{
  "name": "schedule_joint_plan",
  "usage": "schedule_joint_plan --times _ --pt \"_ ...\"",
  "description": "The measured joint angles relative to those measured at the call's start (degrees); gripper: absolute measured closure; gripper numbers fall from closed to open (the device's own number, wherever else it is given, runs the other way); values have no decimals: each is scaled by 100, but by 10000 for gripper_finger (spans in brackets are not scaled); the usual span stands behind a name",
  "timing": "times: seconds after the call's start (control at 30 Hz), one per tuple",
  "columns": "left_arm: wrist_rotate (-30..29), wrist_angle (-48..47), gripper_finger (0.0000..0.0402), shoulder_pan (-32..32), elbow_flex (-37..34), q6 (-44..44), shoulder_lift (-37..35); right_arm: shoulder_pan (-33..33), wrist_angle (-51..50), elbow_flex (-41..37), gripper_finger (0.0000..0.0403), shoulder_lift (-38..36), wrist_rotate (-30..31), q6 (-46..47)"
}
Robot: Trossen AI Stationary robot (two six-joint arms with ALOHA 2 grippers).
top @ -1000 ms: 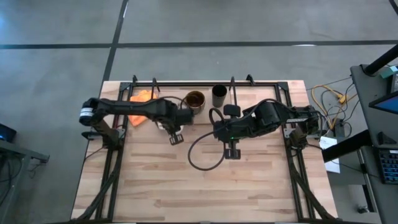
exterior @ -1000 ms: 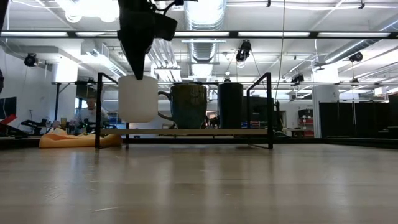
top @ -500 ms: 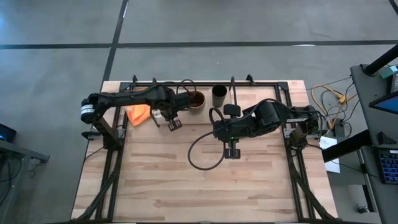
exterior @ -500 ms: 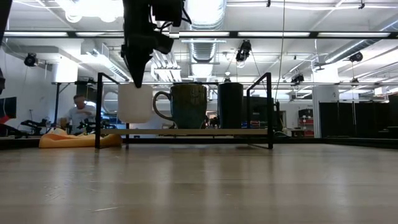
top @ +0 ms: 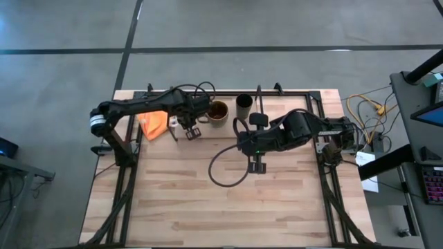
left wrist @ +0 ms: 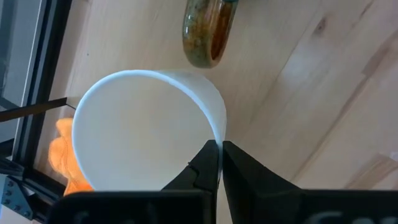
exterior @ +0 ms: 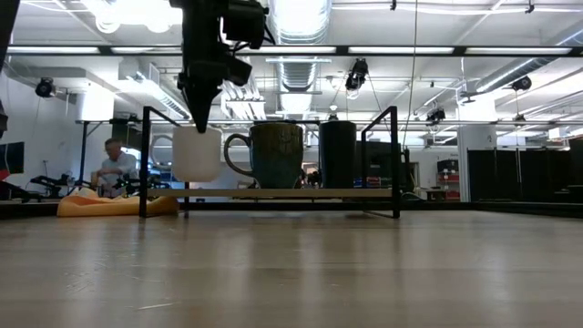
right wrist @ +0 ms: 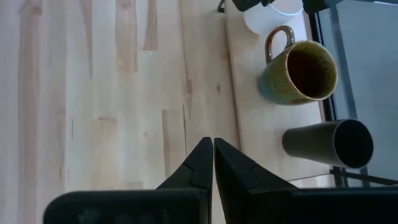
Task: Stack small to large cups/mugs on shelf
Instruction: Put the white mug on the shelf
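Observation:
The white mug (exterior: 198, 153) is at the left end of the shelf (exterior: 364, 193), next to the brown glazed mug (exterior: 276, 155) and the small black cup (exterior: 337, 153), which both stand on the board. My left gripper (left wrist: 218, 157) comes down onto the white mug from above and is shut on it. My right gripper (right wrist: 212, 155) is shut and empty. It points down over the bare tabletop, nearer than the shelf (top: 252, 146). In the high view my left gripper hides the white mug. My left gripper pinches the white mug's wall at the rim (left wrist: 217, 127), one finger inside the mug and one outside. The fingers point down from above. The mug hangs upright, mouth up, and in the low view its base (exterior: 198, 179) shows a little above the shelf board.
An orange cloth (top: 154, 124) lies at the left end of the shelf. A black cable loops over the tabletop (top: 225, 173) below my right arm. Black rods (exterior: 395, 159) frame the shelf. A person (exterior: 114, 164) shows in the room behind.
My left gripper has carried the white mug toward the table's far edge and a little left, to a place beside the brown mug over the shelf. The mug has stayed upright. The orange cloth has come out from under the arm.

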Motion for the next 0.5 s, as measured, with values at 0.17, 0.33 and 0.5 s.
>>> schedule_joint_plan --times 0.17,0.33,0.5 --pt "80 137 402 22 -32 2 37 -24 0 2 394 0 0 34" --pt "91 323 402 55 -39 110 140 -24 0 2 394 0 0 48" --pt "94 346 401 138 -40 156 259 -24 0 0 394 0 0 48"
